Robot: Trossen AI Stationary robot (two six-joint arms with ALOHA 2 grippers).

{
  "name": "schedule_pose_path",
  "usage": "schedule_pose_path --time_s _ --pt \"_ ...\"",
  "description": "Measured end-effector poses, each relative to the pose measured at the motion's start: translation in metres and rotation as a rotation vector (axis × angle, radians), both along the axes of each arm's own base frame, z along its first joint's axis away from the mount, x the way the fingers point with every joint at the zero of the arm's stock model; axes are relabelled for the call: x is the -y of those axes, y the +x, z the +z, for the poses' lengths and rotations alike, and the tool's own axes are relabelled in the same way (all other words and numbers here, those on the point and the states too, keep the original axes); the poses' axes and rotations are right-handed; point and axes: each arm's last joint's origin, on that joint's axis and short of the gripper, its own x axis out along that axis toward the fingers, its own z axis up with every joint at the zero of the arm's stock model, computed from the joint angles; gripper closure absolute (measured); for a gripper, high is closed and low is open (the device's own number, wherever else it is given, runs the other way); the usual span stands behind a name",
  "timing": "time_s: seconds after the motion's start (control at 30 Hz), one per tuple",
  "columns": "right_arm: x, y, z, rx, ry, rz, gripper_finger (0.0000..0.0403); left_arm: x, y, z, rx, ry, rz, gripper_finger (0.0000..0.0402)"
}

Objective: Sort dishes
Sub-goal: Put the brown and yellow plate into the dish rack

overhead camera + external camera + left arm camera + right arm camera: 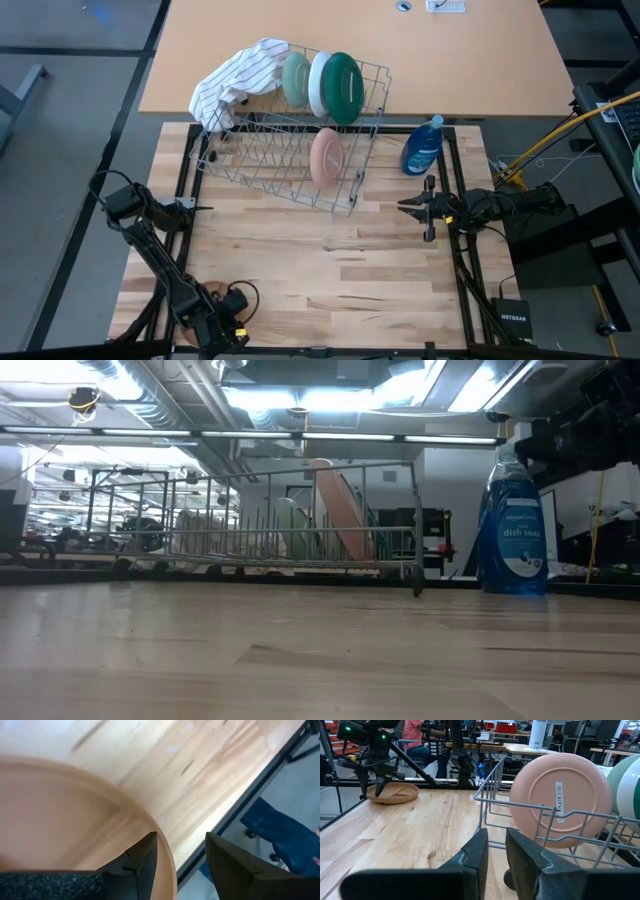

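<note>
The tan-brown plate [213, 294] lies flat at the table's near left corner and also shows in the right wrist view [395, 794]. My left gripper [182, 865] is open over it, pointing down, one finger inside the rim and one outside. The pink plate [326, 156] stands on edge in the wire rack's [260, 175] near row. The sage green [296, 80], white [319, 85] and dark green [343, 87] plates stand on edge in its far row. My right gripper [496, 845] hovers level right of the rack, with a narrow gap between its fingers, empty. My left gripper's fingers stand on either side of the tan-brown plate's rim [170, 867], coming from above. The plate lies flat on the table. I cannot tell whether the fingers touch it.
A striped white cloth [235, 80] hangs over the rack's far left corner. A blue soap bottle [423, 146] stands right of the rack, just beyond my right gripper. Bare wood lies between the rack and the near edge. A seated person [415, 735] shows beyond the table.
</note>
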Motion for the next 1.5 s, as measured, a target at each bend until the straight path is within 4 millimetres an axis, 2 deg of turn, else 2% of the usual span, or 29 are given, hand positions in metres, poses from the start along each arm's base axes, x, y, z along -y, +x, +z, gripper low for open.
schedule_pose_path --time_s 0.3,0.6,0.9,1.2,1.5 --pt "0.000 0.000 0.000 -0.002 -0.001 0.000 0.0331 -0.017 0.011 -0.005 -0.056 0.078 0.063 0.0247" --pt "0.000 0.000 -0.002 -0.023 -0.005 0.000 0.0331 -0.027 0.003 -0.008 -0.159 0.157 0.104 0.0247" --pt "0.000 0.000 -0.003 -0.032 -0.007 0.000 0.0331 -0.027 0.002 -0.008 -0.165 0.152 0.128 0.0247" --pt "0.000 0.000 -0.004 -0.043 -0.010 0.000 0.0331 -0.027 0.003 -0.008 -0.180 0.100 0.301 0.0247" --pt "0.000 0.000 -0.004 -0.045 -0.010 0.000 0.0331 -0.028 0.003 -0.008 -0.183 0.074 0.383 0.0247"
